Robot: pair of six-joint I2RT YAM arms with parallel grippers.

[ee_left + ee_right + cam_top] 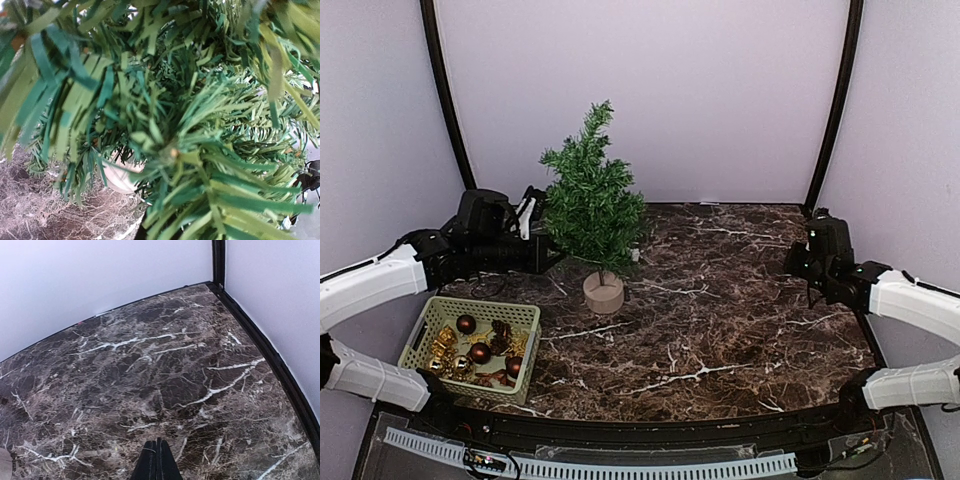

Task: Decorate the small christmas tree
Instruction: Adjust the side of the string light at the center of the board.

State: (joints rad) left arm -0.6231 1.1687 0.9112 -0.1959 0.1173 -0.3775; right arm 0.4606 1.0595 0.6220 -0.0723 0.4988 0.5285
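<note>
Two grippers are in play. The left gripper [533, 238] has its jaws closed and is buried in the lower branches on the 9 o'clock side of the tree [592, 195]. Its wrist view shows mostly needles, so it cannot be told whether anything sits between the fingers. The right gripper [156, 462] has its jaws pressed together on nothing and hovers at 3 o'clock of the table [720, 330], well apart from the tree.

The tree stands upright on its wooden base [603, 292] left of the tabletop's centre, well clear of the back wall [720, 100]. The basket [432, 322], holding red balls [466, 323] and gold bells [444, 347], sits at 8 o'clock.

The step in hand appears to be work on a left-side branch. The base is narrow and the tree tall, so any sideways push toward 3 o'clock could tip it. The left gripper should part gently and draw straight back toward 9 o'clock, without dragging needles.

Room is tight at 9 o'clock beside the left arm. The basket sits close to the table's near-left edge. Open marble runs from 1 to 5 o'clock.
</note>
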